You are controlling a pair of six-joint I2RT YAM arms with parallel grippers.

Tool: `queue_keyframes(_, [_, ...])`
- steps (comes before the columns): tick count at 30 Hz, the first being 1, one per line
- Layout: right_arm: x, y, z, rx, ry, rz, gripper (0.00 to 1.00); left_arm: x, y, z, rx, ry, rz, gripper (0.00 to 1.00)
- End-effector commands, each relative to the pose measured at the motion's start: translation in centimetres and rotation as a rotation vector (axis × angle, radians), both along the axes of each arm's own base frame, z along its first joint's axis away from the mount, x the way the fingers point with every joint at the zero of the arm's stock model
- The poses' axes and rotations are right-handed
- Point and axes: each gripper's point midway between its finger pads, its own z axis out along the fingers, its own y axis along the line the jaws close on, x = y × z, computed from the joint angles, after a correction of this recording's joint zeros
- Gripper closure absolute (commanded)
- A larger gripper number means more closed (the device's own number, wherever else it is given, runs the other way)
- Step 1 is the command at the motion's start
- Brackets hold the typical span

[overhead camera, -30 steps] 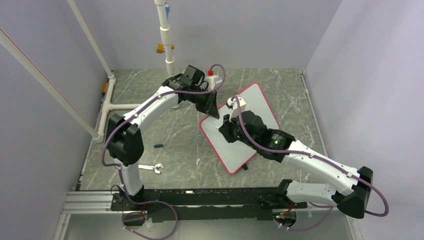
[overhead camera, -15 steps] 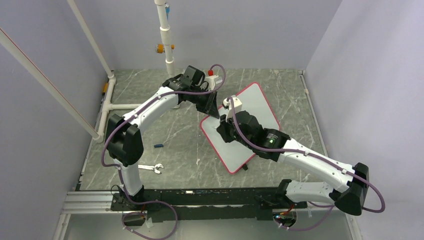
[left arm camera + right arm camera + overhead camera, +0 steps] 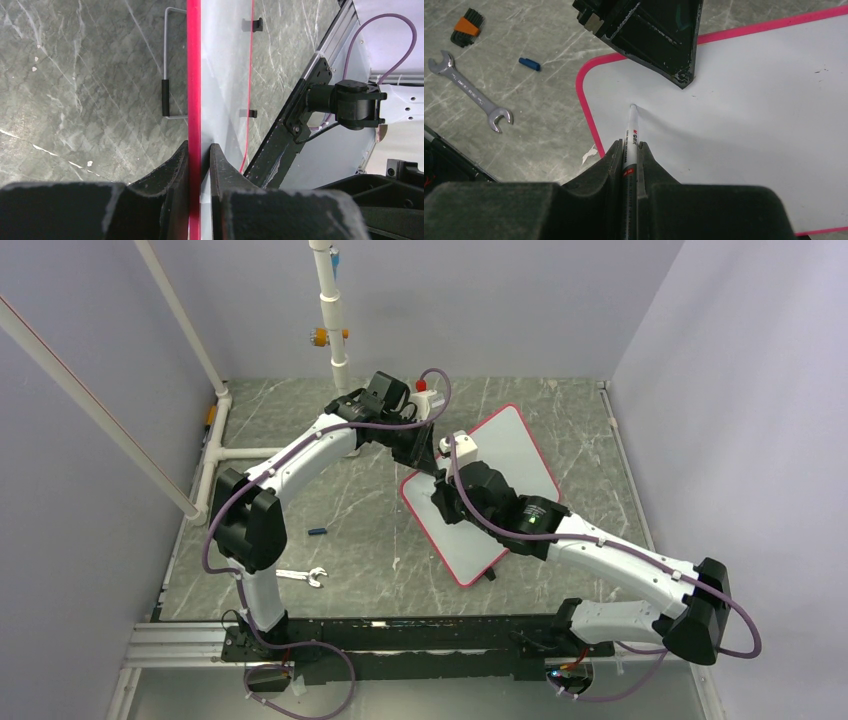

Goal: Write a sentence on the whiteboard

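Slanting diagonally, the whiteboard (image 3: pixel 520 450) stretches lengthwise from near-left to far-right.

The whiteboard (image 3: pixel 520 453) — white, thin red rim, rounded corners — sits turned diagonally, face up.

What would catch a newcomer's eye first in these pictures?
The red-rimmed whiteboard lies askew mid-table, and its face shows no writing. The right arm's fingers are shut on a white marker, its tip at the board near one rounded corner, while the left arm's fingers pinch the board's red rim. A silver wrench lies on the table by the left arm's base.
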Motion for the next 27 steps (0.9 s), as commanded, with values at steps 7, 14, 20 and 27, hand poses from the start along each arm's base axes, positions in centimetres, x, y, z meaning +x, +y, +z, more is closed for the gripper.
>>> queue_keyframes(7, [-0.3, 1.6, 1.2, 0.059, -0.011, 0.055, 1.0, 0.6, -0.2, 2.2, -0.024, -0.118, 0.003, 1.0])
queue_keyframes(14, [-1.0, 1.6, 0.5, 0.065, 0.017, 0.08, 1.0, 0.6, -0.2, 2.3, -0.025, -0.117, 0.002, 1.0])
queue_keyframes(20, [-1.7, 1.1, -0.8, 0.053, 0.049, 0.087, 1.0, 0.6, -0.2, 2.4, -0.022, -0.122, 0.002, 1.0])
queue_keyframes(27, [-2.1, -0.2, -1.8, 0.035, 0.066, 0.054, 1.0, 0.7, -0.1, 2.1, -0.015, -0.122, 0.004, 1.0])
